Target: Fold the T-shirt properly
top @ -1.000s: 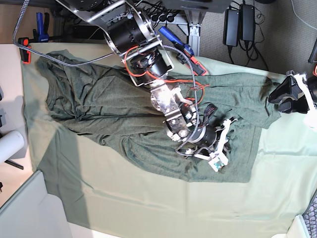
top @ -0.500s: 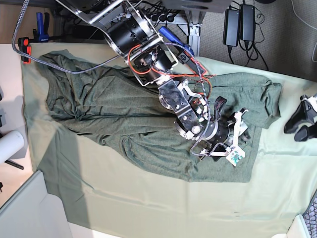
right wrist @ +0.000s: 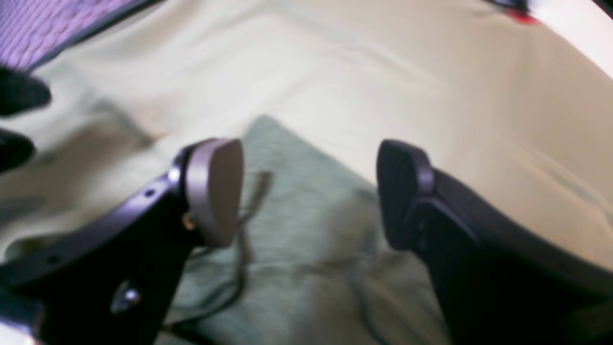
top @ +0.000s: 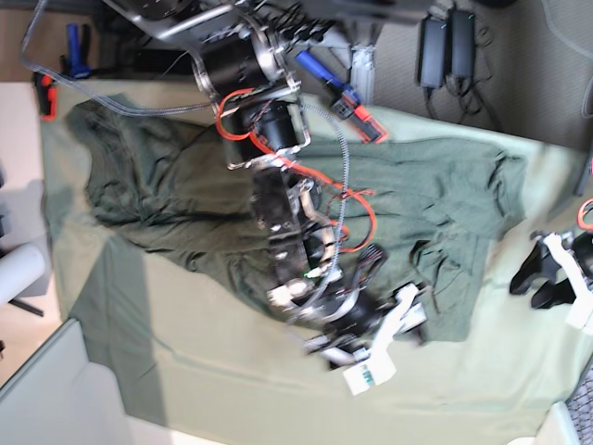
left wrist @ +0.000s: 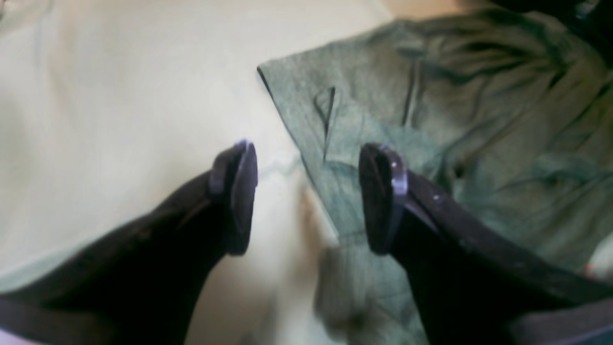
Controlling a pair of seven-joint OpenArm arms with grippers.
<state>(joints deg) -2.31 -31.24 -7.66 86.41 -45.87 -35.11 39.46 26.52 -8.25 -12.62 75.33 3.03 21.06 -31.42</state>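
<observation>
Right gripper [right wrist: 309,191] spread wide — empty, above T-shirt [right wrist: 297,268] corner, pale tablecloth [right wrist: 383,81] beyond

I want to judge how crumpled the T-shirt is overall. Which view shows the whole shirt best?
The base view: the T-shirt lies spread and wrinkled across the pale cloth, though the right arm covers its middle. The left wrist view shows only one corner and folds; the right wrist view shows just a blurred corner.
</observation>
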